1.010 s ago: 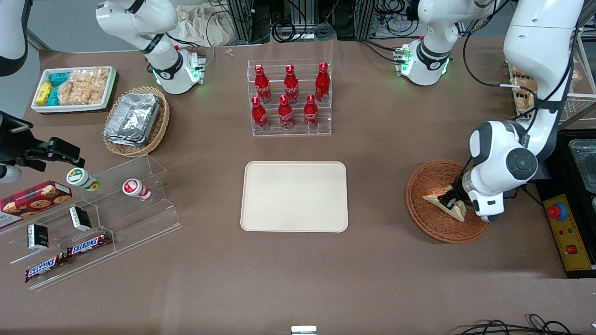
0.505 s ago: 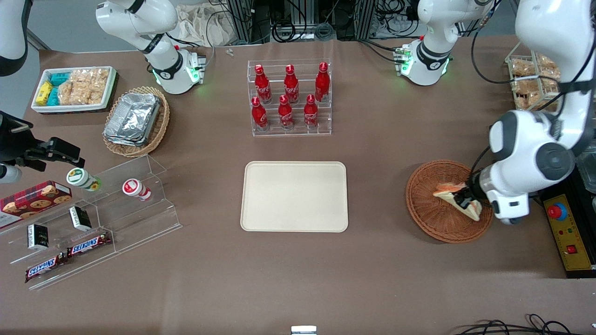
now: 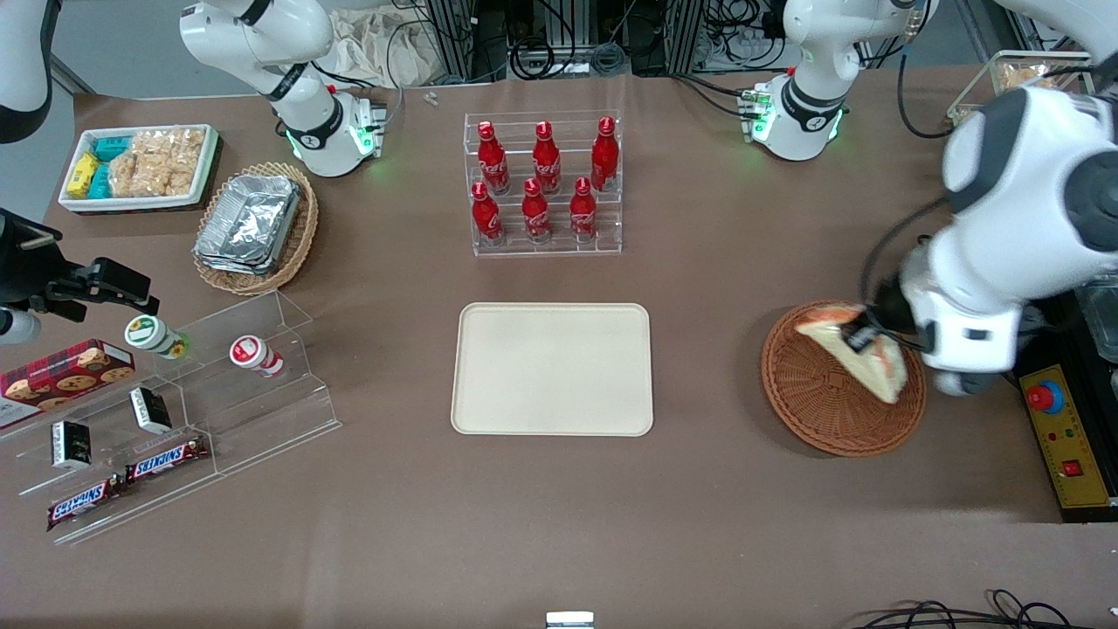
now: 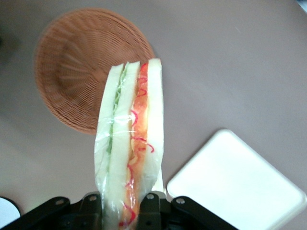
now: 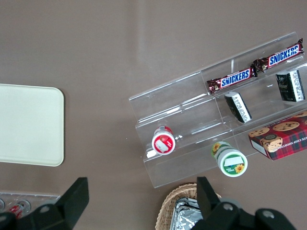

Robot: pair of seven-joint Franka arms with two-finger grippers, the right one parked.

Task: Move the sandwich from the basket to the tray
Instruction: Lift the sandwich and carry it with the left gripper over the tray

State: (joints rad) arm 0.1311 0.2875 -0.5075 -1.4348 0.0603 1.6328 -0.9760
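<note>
the triangular sandwich (image 3: pixel 852 354) of soft white bread with red-orange filling, wrapped in clear film, hangs above the round woven wicker basket (image 3: pixel 821 411), pinched between the closed black fingers of the gripper (image 3: pixel 860 336), while the flat smooth cream tray (image 3: pixel 552 369) lies well apart toward the parked arm's end.

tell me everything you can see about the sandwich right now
The sandwich is a triangular wedge of pale white bread in clear plastic wrap, with red-orange filling and a strip of green between the slices. The gripper is shut on it near its middle and holds it in the air above the basket, clear of the wicker. It hangs tilted, and only the gripper touches it. It is not yet over the tray.
</note>
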